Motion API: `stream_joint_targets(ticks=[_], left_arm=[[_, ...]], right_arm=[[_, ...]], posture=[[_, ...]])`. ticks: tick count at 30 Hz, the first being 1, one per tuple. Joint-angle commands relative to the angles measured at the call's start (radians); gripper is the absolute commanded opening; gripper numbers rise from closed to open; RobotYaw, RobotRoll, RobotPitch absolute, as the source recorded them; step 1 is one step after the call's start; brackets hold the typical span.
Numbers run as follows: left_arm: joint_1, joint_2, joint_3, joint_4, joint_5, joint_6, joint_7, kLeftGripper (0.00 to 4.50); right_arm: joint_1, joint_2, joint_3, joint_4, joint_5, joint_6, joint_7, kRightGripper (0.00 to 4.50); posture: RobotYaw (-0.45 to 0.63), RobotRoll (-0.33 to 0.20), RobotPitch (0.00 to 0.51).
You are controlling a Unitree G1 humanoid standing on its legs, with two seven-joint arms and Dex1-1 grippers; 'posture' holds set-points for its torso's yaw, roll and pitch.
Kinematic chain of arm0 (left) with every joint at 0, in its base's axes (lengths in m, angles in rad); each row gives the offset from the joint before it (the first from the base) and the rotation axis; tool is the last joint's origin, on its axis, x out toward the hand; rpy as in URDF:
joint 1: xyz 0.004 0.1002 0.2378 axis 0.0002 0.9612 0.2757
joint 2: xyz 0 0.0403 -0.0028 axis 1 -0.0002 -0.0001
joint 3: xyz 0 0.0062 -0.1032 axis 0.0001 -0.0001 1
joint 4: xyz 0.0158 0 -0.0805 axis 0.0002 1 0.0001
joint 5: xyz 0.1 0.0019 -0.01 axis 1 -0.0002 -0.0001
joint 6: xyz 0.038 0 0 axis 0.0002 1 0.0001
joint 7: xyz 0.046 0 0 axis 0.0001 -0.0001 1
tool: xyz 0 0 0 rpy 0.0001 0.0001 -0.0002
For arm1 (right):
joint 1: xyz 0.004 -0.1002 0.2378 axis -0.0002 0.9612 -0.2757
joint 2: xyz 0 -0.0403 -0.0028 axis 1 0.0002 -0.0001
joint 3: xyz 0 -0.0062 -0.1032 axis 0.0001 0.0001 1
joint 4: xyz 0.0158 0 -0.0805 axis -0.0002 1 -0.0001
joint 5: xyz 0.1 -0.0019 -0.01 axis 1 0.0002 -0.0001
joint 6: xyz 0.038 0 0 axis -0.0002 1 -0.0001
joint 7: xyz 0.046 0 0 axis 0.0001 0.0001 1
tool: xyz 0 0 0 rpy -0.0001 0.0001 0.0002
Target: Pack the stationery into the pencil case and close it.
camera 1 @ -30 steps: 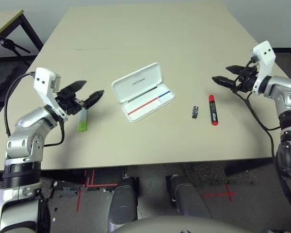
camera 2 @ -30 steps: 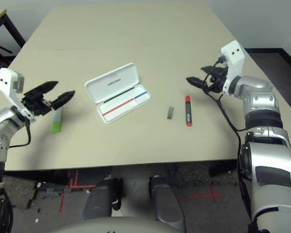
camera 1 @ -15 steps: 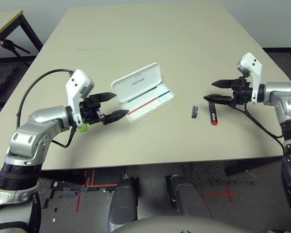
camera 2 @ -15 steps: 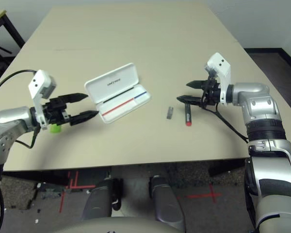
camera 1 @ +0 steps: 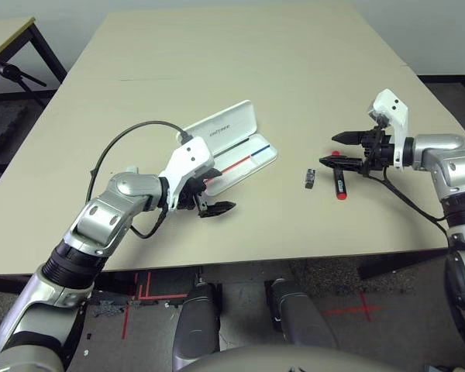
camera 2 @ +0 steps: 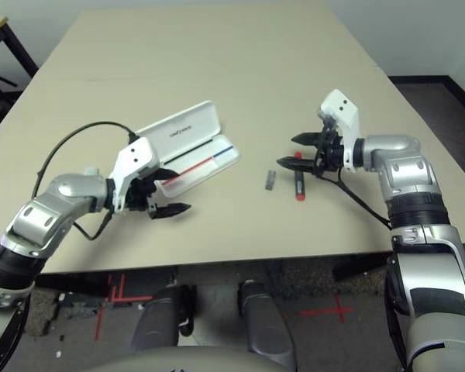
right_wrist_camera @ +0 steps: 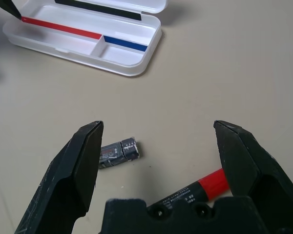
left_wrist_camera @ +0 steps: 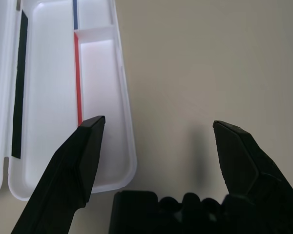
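**Open case in the middle, both fingers spread**

White pencil case (camera 1: 231, 152) lying open on the tan bench (camera 1: 240, 70), near the middle. Lid (camera 1: 217, 126) tipped back at about 11 o'clock from the tray. Red and blue stripe (right_wrist_camera: 83, 35) along the inside of the tray.

Left fingers (camera 1: 211, 202) spread wide, holding nothing. Hanging just at 7 o'clock from the case, by its near end, one black tip over the tray corner in the left wrist view (left_wrist_camera: 78, 161).

Right fingers (camera 1: 339, 149) spread wide too, holding nothing. Pointing toward the case from 3 o'clock, low over the bench.

Red marker (camera 1: 339, 179) flat on the bench at 3 o'clock from the case, well apart from it, right under the right fingers. Small black eraser just beside the marker, at its 9 o'clock, between marker and case. Not touching each other.
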Motion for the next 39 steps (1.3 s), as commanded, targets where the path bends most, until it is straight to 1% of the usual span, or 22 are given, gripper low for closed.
stream_joint_targets(ticks=[1, 8, 16, 19, 20, 29, 34, 36, 39], left_arm=[[-0.012, -0.008, -0.029, 0.032, 0.04, -0.005, -0.014, 4.47], [-0.015, -0.02, -0.036, 0.059, 0.058, 0.018, -0.03, 4.47], [-0.014, -0.026, -0.038, 0.069, 0.052, 0.057, -0.057, 4.47], [-0.016, -0.039, -0.035, 0.071, 0.048, 0.06, -0.062, 3.89], [-0.017, -0.042, -0.035, 0.073, 0.048, 0.061, -0.064, 3.56], [-0.039, -0.061, -0.042, 0.104, 0.054, 0.059, -0.082, 0.05], [-0.057, -0.054, -0.046, 0.11, 0.077, 0.029, -0.099, 0.02], [-0.062, -0.045, -0.054, 0.113, 0.101, -0.009, -0.104, 0.02], [-0.038, -0.005, -0.06, 0.082, 0.116, -0.099, -0.157, 0.02]], right_arm=[[0.013, 0.004, 0.008, -0.02, 0.0, -0.01, -0.007, 4.5], [0.017, 0.003, 0.007, -0.01, -0.003, -0.024, -0.013, 4.5], [0.029, 0.003, 0.007, -0.03, 0.001, -0.015, -0.02, 4.5], [0.034, 0.004, 0.006, -0.04, 0.005, -0.006, -0.022, 4.5], [0.035, 0.004, 0.005, -0.043, 0.006, -0.004, -0.023, 4.5], [0.056, 0.003, 0.0, -0.071, 0.013, 0.012, -0.032, 4.5], [0.068, 0.001, -0.001, -0.096, 0.019, 0.027, -0.031, 4.5], [0.07, -0.001, -0.001, -0.103, 0.025, 0.037, -0.028, 4.5], [0.075, -0.007, -0.002, -0.12, 0.042, 0.057, -0.006, 4.5]], posture=[[-0.09, 0.0, 0.124], [-0.1, 0.0, 0.124], [-0.11, 0.0, 0.132], [-0.11, 0.0, 0.136], [-0.11, 0.0, 0.139], [-0.12, 0.0, 0.146], [-0.12, 0.0, 0.147], [-0.12, 0.0, 0.147], [-0.12, 0.0, 0.147]])
